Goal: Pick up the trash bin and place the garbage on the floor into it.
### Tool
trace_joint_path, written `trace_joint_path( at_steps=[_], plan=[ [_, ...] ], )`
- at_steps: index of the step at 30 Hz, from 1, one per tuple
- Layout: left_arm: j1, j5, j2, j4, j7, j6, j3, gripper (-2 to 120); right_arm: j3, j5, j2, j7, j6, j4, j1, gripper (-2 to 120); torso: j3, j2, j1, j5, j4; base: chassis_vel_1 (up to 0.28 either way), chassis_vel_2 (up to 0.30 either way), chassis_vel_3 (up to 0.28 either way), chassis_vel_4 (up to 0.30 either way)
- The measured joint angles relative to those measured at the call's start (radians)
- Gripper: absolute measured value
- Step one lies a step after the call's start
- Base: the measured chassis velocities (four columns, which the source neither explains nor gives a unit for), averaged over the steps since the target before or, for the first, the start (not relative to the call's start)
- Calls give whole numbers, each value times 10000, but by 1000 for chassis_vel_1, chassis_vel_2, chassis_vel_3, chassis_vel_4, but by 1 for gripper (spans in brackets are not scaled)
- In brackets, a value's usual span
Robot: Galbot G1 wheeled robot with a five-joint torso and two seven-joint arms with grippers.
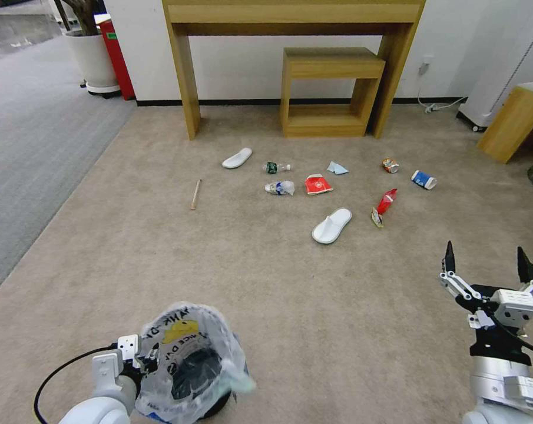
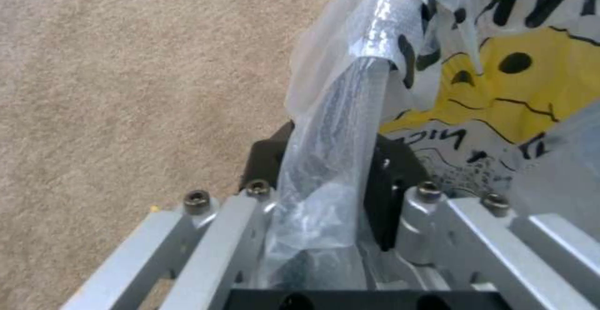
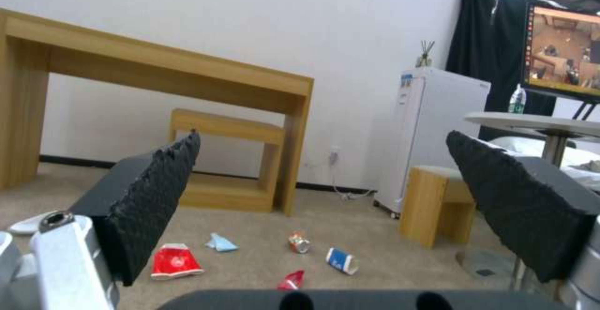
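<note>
My left gripper (image 1: 138, 360) at the lower left is shut on the rim of the trash bin (image 1: 189, 368), a small black bin lined with a crinkly printed bag. The left wrist view shows the bin rim and bag (image 2: 341, 127) clamped between the jaws. The garbage lies ahead on the tan floor (image 1: 231, 265): two white slippers (image 1: 331, 226) (image 1: 237, 158), crushed bottles (image 1: 280, 188) (image 1: 276, 168), red wrappers (image 1: 318, 185) (image 1: 385, 206), pale-blue tissue (image 1: 337, 168), orange can (image 1: 390, 165), blue-white cup (image 1: 423, 179) and a wooden stick (image 1: 195, 194). My right gripper (image 1: 486, 266) hovers open and empty at the lower right.
A wooden console table (image 1: 290, 17) with a low stool (image 1: 328, 88) under it stands against the far wall. Grey ribbed carpet (image 1: 36, 147) runs along the left. A wooden side table (image 1: 513, 121) and white fridge (image 3: 438, 127) stand at the right.
</note>
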Motion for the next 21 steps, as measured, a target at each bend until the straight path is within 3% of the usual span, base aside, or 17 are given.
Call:
trace_joint_path(
  at_steps=[21],
  plan=[
    [-52, -321, -68, 66, -76, 8, 138, 17, 28, 16, -74, 41, 11, 9, 25, 100, 4, -3, -1, -3, 4, 0, 0, 0, 0]
  ],
)
